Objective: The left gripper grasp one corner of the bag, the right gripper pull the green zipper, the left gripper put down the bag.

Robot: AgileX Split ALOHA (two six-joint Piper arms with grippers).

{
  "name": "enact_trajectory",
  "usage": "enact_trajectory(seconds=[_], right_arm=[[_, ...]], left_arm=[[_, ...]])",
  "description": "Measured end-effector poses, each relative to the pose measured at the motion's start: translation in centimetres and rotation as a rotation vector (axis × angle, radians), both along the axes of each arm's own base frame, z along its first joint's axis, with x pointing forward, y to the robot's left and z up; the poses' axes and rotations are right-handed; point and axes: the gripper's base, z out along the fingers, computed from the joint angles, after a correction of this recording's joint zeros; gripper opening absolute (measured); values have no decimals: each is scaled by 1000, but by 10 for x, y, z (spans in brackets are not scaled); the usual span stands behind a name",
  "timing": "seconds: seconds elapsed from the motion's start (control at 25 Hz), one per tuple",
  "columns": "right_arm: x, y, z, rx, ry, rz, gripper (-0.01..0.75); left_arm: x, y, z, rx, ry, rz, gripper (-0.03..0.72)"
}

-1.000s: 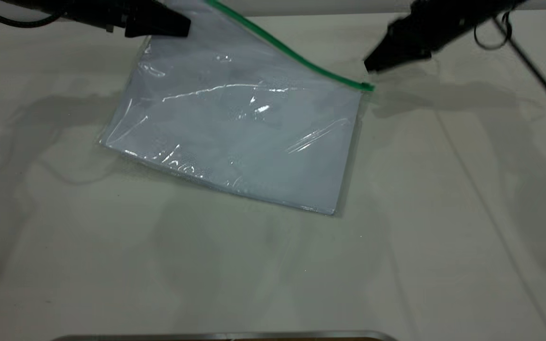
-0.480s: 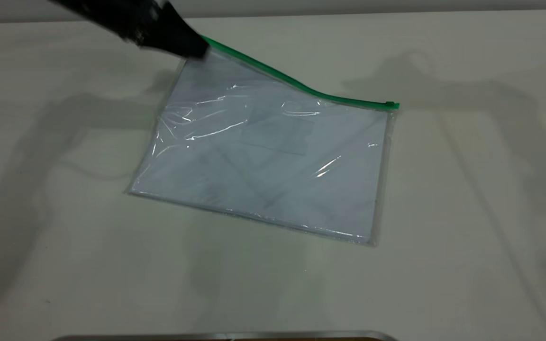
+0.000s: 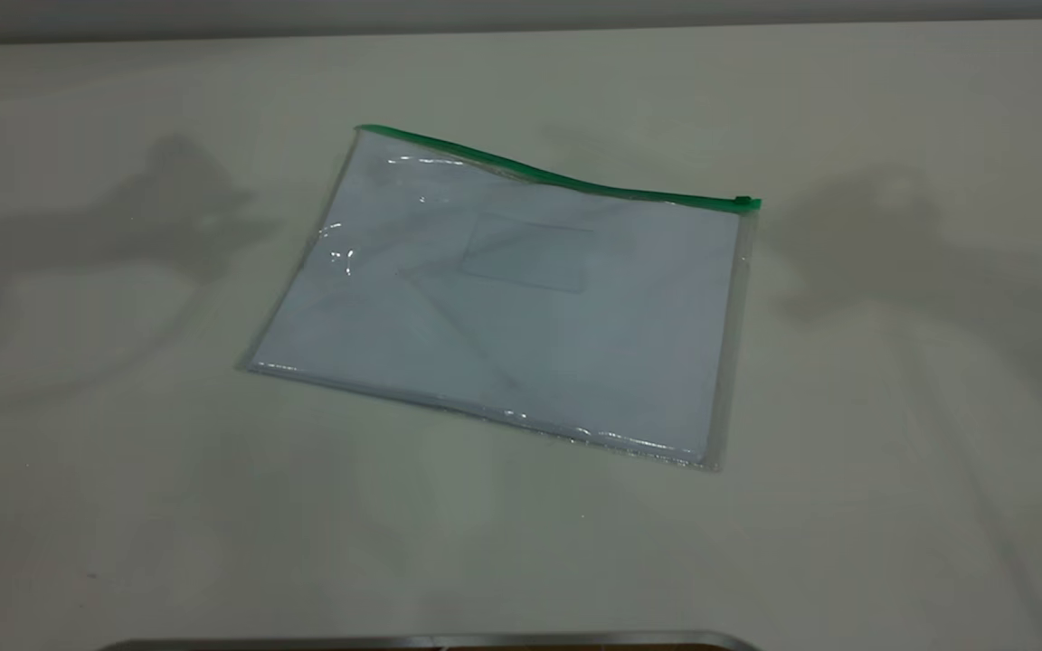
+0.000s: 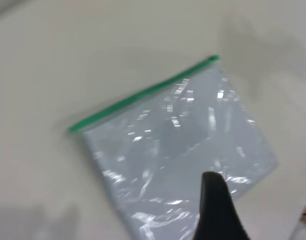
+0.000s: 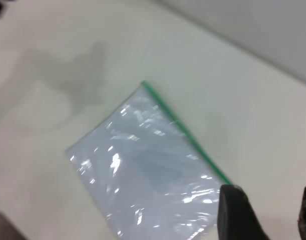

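The bag (image 3: 521,316), a clear pouch with white paper and a small card pocket (image 3: 525,255), lies flat on the table, touched by neither gripper. The green zipper (image 3: 557,181) runs along its far edge, with the slider tab (image 3: 743,201) at the right end. Neither gripper shows in the exterior view. In the left wrist view the left gripper (image 4: 260,210) hovers open and empty above the bag (image 4: 178,150) and its zipper (image 4: 142,95). In the right wrist view the right gripper (image 5: 270,205) is open and empty, high above the bag (image 5: 142,165) near the zipper's end (image 5: 185,132).
The pale table (image 3: 892,407) stretches around the bag on all sides. A metal edge (image 3: 431,642) runs along the near side. Arm shadows fall on the table left and right of the bag.
The left gripper lowered the bag's far left corner, let it go and left the exterior view. The right gripper also withdrew. The bag now lies flat.
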Motion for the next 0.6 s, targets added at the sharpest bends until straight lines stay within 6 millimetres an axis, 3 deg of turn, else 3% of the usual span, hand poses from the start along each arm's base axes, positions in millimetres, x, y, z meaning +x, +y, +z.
enact_trajectory(seconds=[0.16,0.32,0.48,0.6], right_arm=[[-51,-7,33,1,-68,-65,344],[-113,-15,42,-21,-113,-87,344],[-161,-23,21,-46,-68,-160,344],[-188,-32,-12,-96,9,-231,344]], left_arm=[[-49,7,72,137,-137,84,502],[-104,13,127,225,-246,219,495],[-149,18,161,254,-313,357,495],[-171,18,171,226,-312,440,495]])
